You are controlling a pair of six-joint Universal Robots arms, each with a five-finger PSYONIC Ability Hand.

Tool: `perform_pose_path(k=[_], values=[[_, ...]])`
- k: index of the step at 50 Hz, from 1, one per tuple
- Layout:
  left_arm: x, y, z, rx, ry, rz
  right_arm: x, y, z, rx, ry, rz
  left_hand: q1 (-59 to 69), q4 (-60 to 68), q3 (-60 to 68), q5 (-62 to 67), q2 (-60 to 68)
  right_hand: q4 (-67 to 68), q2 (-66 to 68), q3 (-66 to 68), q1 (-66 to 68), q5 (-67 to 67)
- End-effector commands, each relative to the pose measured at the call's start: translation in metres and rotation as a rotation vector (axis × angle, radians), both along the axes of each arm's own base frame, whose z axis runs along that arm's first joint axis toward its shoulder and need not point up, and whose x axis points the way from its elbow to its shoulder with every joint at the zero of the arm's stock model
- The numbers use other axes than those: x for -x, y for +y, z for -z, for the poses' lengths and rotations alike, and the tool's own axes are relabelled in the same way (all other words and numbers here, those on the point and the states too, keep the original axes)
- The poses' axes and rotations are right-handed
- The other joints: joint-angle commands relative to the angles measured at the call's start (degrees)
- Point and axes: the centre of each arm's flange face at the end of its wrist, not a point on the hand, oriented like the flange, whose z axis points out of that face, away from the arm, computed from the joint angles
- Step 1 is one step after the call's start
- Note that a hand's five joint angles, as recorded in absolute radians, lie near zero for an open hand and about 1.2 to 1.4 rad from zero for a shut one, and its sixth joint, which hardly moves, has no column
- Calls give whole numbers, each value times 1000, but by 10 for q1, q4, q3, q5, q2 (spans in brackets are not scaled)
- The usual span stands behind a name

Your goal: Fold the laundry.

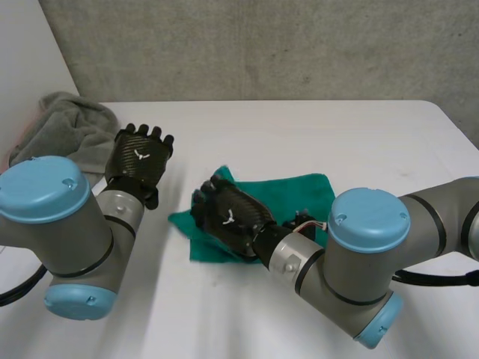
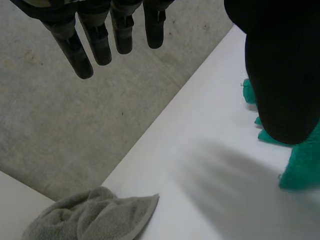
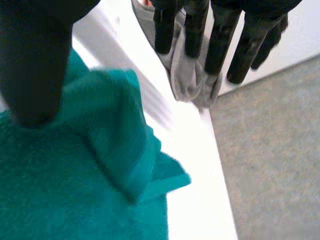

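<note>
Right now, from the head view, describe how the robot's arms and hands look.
The left arm and right arm are thick grey cylinders with light-blue caps. The left hand and right hand are black, weave-patterned, each with a small white mark on its back.

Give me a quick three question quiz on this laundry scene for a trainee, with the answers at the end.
1. Fill in: the left hand, with straight fingers holding nothing, counts as ____.
2. Which hand is over the green cloth? A left hand; B right hand; C neither.
3. True or false: the grey towel lies apart from the green cloth.
Key: 1 open; 2 B; 3 true.
</note>
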Motion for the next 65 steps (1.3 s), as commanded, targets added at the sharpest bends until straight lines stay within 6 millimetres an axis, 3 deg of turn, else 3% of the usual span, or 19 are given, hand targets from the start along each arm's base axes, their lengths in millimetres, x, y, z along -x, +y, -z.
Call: perform_pose_path(k=[1, 5, 11, 12, 14, 18, 20, 26, 32, 38, 46, 52, 59, 65], values=[[16, 6, -7, 27, 12, 44, 48, -57, -31, -233, -188, 372, -11, -17, -19, -30, -15, -77, -68, -75, -37, -80], [26, 10, -13, 46, 23, 73, 93, -80, -34, -464, -285, 561, -11, -17, -19, -30, -15, -77, -68, -75, -37, -80], [30, 9, -11, 47, 24, 80, 122, -67, -1, -647, -169, 620, -11, -17, -19, -30, -15, -77, -68, -75, -37, -80], [30, 9, -11, 44, 23, 82, 124, -67, 3, -645, -156, 625, -11, -17, -19, -30, -15, -33, -24, -32, 7, -36], [31, 10, -9, 42, 21, 85, 131, -67, 16, -632, -95, 642, -11, -17, -19, -30, -15, 220, 229, 222, 260, 217], [40, 21, 0, 10, 20, 138, 140, -74, 21, -581, -48, 663, -11, -17, -19, -30, -15, 552, 561, 553, 592, 549], [52, 32, 5, -21, 47, 235, 142, -77, 20, -570, -49, 675, -10, -16, -19, -29, -15, 623, 632, 624, 663, 619], [68, 52, 7, -163, 165, 446, 143, -76, 21, -570, -50, 681, 10, 4, 1, -9, 5, 623, 632, 625, 663, 620], [76, 43, -5, -182, 285, 435, 140, -70, 24, -580, -39, 669, 13, 7, 5, -6, 9, 623, 632, 625, 663, 620], [91, 32, 16, -216, 279, 407, 134, -63, 25, -577, -36, 645, 25, 19, 16, 6, 21, 623, 632, 625, 663, 620], [73, 11, 51, -230, 114, 125, 133, -59, 28, -582, -28, 641, 25, 19, 16, 6, 21, 623, 632, 625, 663, 620], [57, 28, 66, -227, -63, 64, 134, -62, 28, -568, -32, 646, 7, 1, -2, -12, 2, 623, 632, 625, 663, 620], [52, 54, 36, -189, -42, 94, 138, -64, 28, -546, -25, 685, 3, -3, -6, -16, -1, 623, 632, 625, 663, 620], [50, 61, 34, -202, -56, 97, 142, -69, 23, -498, -28, 740, 3, -3, -6, -16, -1, 623, 632, 625, 663, 620]])
